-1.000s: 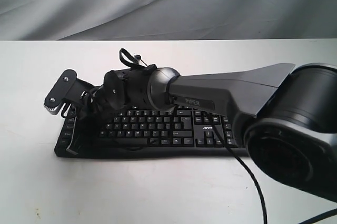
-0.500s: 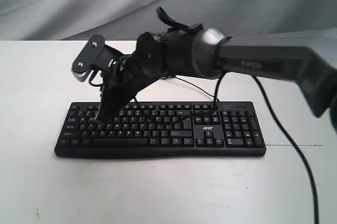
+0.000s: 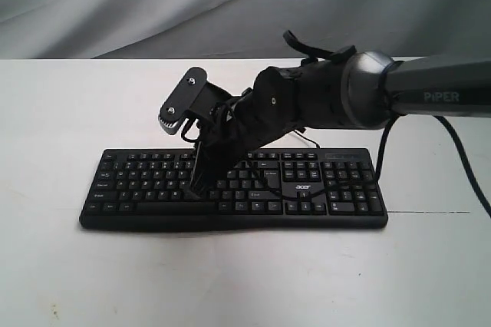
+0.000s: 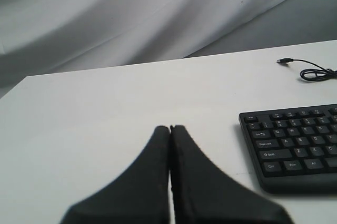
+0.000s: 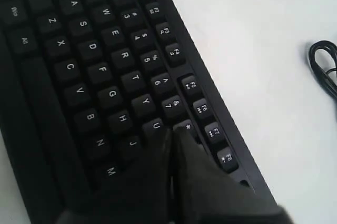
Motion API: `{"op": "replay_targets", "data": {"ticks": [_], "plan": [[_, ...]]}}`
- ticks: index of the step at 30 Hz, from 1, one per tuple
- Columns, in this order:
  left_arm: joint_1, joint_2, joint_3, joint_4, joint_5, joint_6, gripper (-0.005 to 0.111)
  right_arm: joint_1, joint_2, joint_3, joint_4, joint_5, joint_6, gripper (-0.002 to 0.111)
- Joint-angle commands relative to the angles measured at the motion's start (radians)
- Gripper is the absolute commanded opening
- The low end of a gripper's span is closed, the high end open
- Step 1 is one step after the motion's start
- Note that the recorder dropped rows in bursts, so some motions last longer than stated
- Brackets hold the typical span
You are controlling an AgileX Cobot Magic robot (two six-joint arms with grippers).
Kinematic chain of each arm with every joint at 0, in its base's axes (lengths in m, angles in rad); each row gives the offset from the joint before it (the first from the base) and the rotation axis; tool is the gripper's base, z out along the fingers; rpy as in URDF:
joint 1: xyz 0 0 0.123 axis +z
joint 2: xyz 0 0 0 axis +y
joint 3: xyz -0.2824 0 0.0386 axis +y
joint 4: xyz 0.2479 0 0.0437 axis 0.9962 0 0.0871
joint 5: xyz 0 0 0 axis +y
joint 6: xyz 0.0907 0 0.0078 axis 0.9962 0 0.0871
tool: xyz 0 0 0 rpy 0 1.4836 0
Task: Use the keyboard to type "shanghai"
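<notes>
The black keyboard (image 3: 330,193) lies flat near the front of the white table (image 3: 230,281), and the right gripper (image 3: 198,186) points down at its middle letter keys with its two fingers pressed together into one thin tip, holding nothing. To do this step well, I think the tip should come straight down on just one key, like the H key (image 5: 122,119) just beside it, push softly, then lift, so it does not bump the keys next door. Off the keyboard's left end, the left gripper (image 4: 169,129) is pinched together too, empty, over the table.
</notes>
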Motion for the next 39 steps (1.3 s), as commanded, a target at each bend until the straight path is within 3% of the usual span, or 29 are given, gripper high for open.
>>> {"op": "replay_targets", "data": {"ticks": [1, 22, 39], "plan": [[-0.007, -0.004, 0.005, -0.002, -0.01, -0.004, 0.0, -0.006, 0.013, 0.008, 0.012, -0.028, -0.011, 0.0], [-0.007, -0.004, 0.005, -0.002, -0.01, -0.004, 0.0, -0.006, 0.079, 0.008, 0.021, -0.127, -0.022, 0.0], [-0.007, -0.004, 0.005, -0.002, -0.01, -0.004, 0.0, -0.006, 0.124, 0.008, 0.031, -0.103, -0.028, 0.0]]}}
